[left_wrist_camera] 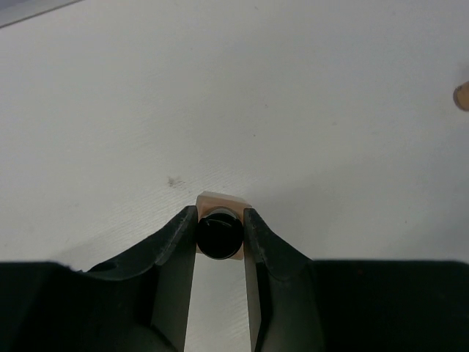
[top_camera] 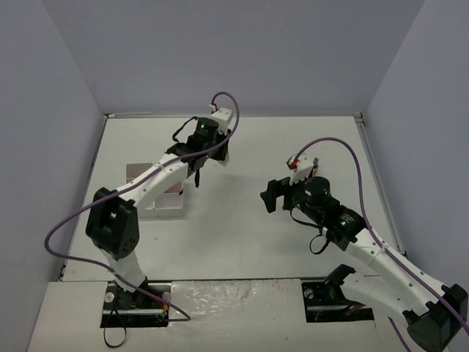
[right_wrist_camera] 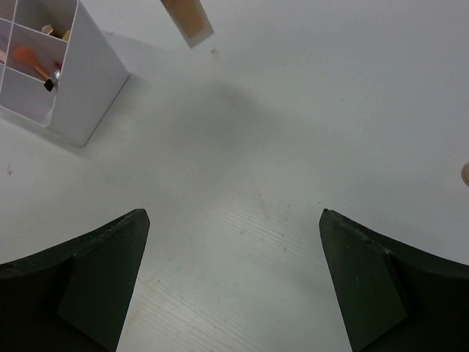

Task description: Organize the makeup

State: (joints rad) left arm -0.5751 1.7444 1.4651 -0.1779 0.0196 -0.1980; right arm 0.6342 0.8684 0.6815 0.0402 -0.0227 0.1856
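My left gripper (left_wrist_camera: 220, 216) is shut on a tan bottle with a dark cap (left_wrist_camera: 219, 235), seen from above between the jaws. In the top view the left gripper (top_camera: 211, 150) is at the back middle of the table with the bottle (top_camera: 225, 155) under it. The bottle's tan lower end (right_wrist_camera: 187, 19) shows at the top of the right wrist view, held off the table. My right gripper (right_wrist_camera: 233, 220) is wide open and empty over bare table, right of centre in the top view (top_camera: 272, 195). A small peach thing (left_wrist_camera: 462, 95) is cut off by the frame edge.
The white compartmented organizer (right_wrist_camera: 82, 89) stands at the left, with an orange-tipped brush (right_wrist_camera: 32, 60) and other small items inside. In the top view the organizer (top_camera: 163, 199) is partly hidden under the left arm. Another peach bit (right_wrist_camera: 465, 174) sits at the right edge.
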